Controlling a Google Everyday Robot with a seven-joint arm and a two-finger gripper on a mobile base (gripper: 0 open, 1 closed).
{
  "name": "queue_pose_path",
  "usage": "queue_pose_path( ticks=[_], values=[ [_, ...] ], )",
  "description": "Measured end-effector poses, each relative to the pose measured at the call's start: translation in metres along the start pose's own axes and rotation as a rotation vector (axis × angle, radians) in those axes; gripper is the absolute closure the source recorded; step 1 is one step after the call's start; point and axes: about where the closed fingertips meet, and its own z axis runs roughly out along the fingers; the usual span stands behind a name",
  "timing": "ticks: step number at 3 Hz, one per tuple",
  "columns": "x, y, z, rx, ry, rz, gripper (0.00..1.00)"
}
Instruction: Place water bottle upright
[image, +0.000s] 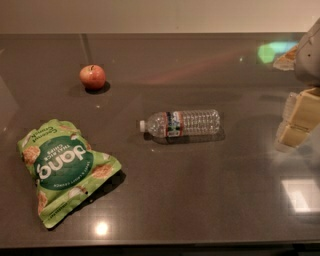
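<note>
The water bottle (182, 123) is a small clear ribbed bottle with a white cap and a red, white and blue label band. It lies on its side near the middle of the dark table (200, 190), cap pointing left. My gripper (295, 120) shows at the right edge, a yellowish blocky shape above the table, well to the right of the bottle's base and apart from it. It holds nothing that I can see.
A red apple (92, 76) sits at the back left. A green chip bag (62, 169) lies flat at the front left. The table's far edge meets a pale wall; its front edge runs along the bottom.
</note>
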Motion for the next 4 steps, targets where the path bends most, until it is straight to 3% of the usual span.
queue_pose_path(
  ticks=[2, 4],
  values=[
    [-0.003, -0.001, 0.000, 0.003, -0.005, -0.008, 0.00],
    [-0.043, -0.005, 0.020, -0.035, -0.041, -0.099, 0.00]
  ],
)
